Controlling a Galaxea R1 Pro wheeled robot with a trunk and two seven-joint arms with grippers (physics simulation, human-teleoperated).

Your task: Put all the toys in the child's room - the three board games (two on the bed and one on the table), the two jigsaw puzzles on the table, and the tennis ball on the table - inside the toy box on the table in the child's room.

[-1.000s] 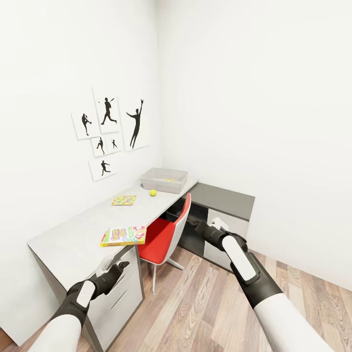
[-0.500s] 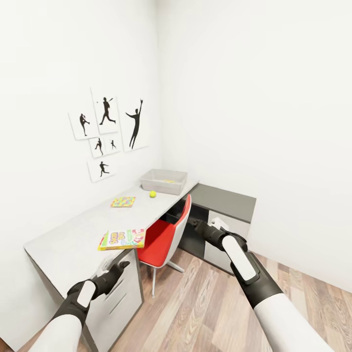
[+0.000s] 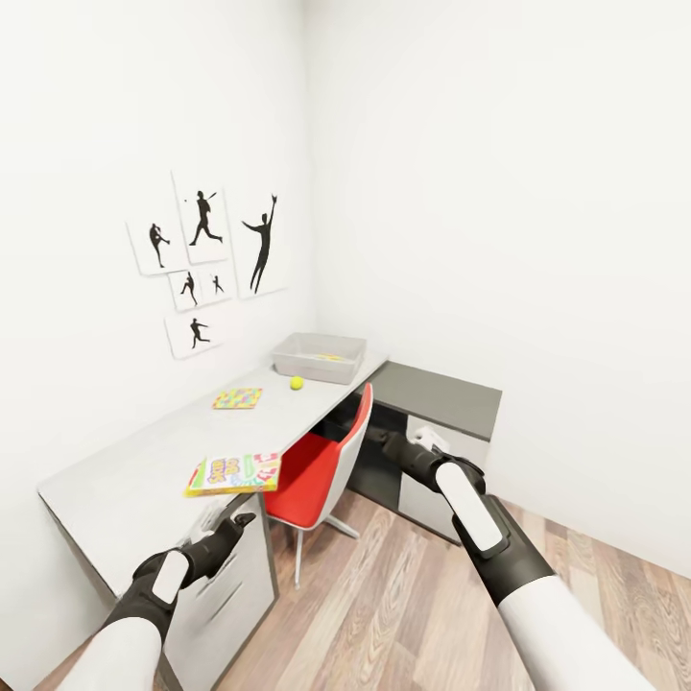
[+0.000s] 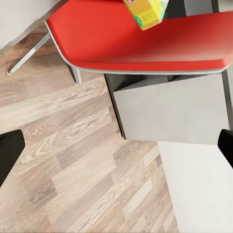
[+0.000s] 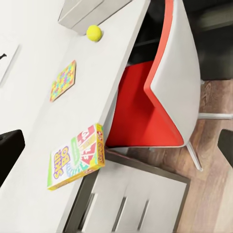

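The long pale table (image 3: 134, 470) runs along the left wall. On it, from near to far, lie a Skip-Bo board game (image 3: 235, 473) at the front edge, a mosaic jigsaw puzzle (image 3: 238, 398), the yellow-green tennis ball (image 3: 297, 383) and the grey toy box (image 3: 320, 357) in the corner, with a speck of colour inside. The right wrist view has the Skip-Bo box (image 5: 76, 158), puzzle (image 5: 63, 80), ball (image 5: 94, 32) and toy box (image 5: 92, 12). My left gripper (image 3: 226, 531) hangs open in front of the drawers. My right gripper (image 3: 384, 443) is open beside the chair. Both hold nothing.
A red and white chair (image 3: 321, 461) stands tucked at the table, between my two arms. Beyond it a lower dark grey unit (image 3: 437, 393) fills the corner. Black sports silhouettes (image 3: 206, 259) hang on the left wall. Wood-plank floor (image 3: 384, 614) stretches under my arms.
The whole picture has drifted a little to the left and the table looks slightly nearer, so the camera has moved. Both arms keep the same pose and the toys lie where they were.
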